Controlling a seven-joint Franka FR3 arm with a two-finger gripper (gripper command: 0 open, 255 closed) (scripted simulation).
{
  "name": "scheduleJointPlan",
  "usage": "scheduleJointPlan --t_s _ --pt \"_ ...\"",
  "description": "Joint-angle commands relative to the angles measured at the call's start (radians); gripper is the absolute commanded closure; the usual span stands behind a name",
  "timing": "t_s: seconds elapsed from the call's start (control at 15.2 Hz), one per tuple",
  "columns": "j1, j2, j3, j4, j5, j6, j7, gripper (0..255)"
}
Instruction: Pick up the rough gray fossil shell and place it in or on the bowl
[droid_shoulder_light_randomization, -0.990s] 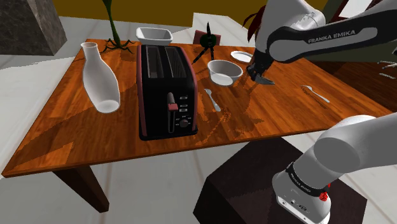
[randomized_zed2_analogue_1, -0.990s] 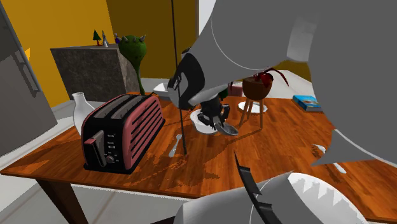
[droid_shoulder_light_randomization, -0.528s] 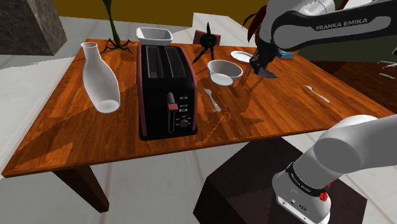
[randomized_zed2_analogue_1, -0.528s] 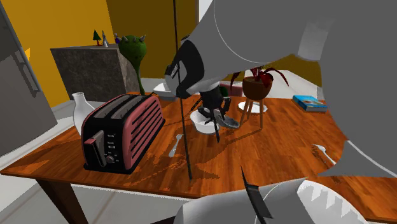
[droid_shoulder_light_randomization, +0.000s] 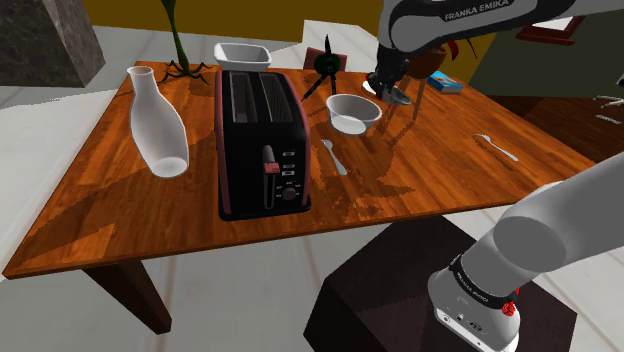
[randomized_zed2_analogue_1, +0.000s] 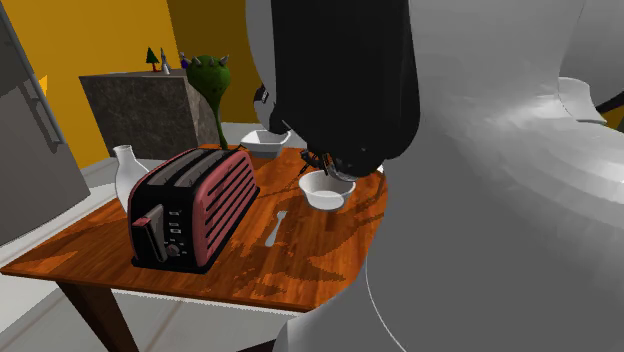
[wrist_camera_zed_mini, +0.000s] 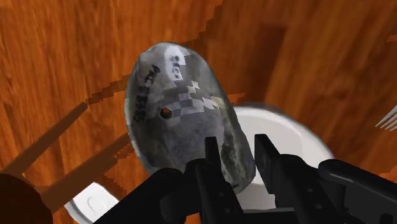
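We see the gripper (droid_shoulder_light_randomization: 386, 86) closed on the shell (droid_shoulder_light_randomization: 399, 97), held up off the table (droid_shoulder_light_randomization: 120, 215) just past the bowl (droid_shoulder_light_randomization: 354, 112) on the shoulder view's right. In the wrist view the two fingers (wrist_camera_zed_mini: 213, 167) stand only a little apart, the gripper (wrist_camera_zed_mini: 240, 170) pinching the shell (wrist_camera_zed_mini: 181, 114) by its near edge. The shell is mottled grey and rough, and it hangs out ahead of the fingertips. The bowl (wrist_camera_zed_mini: 289, 137) is white and lies on the wood beyond the shell, partly hidden by the shell and the fingers. A small white plate (wrist_camera_zed_mini: 94, 203) sits off to the shell's other side. In the shoulder view a black toaster (droid_shoulder_light_randomization: 262, 140) stands to the left of the bowl, and a fork (droid_shoulder_light_randomization: 333, 157) lies between them, nearer us. A white vase (droid_shoulder_light_randomization: 158, 125) stands further left, a white dish (droid_shoulder_light_randomization: 242, 53) sits at the far edge, and a blue book (droid_shoulder_light_randomization: 446, 82) lies behind the gripper. In the second exterior view the arm blocks our sight of the hand. There we make out the bowl (randomized_zed2_analogue_1: 327, 189), the toaster (randomized_zed2_analogue_1: 195, 205) and the fork (randomized_zed2_analogue_1: 276, 229).
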Motion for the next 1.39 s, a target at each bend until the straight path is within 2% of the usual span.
scheduleJointPlan --t_s 0.0,0.53,1.32 --pt "0.0 0.081 0.007 0.081 -0.003 -0.003 0.008 255" --pt "0.011 0.377 0.026 0.439 -0.014 -0.075 0.018 255" --pt "0.007 0.418 0.02 0.333 -0.051 0.062 0.079 255"
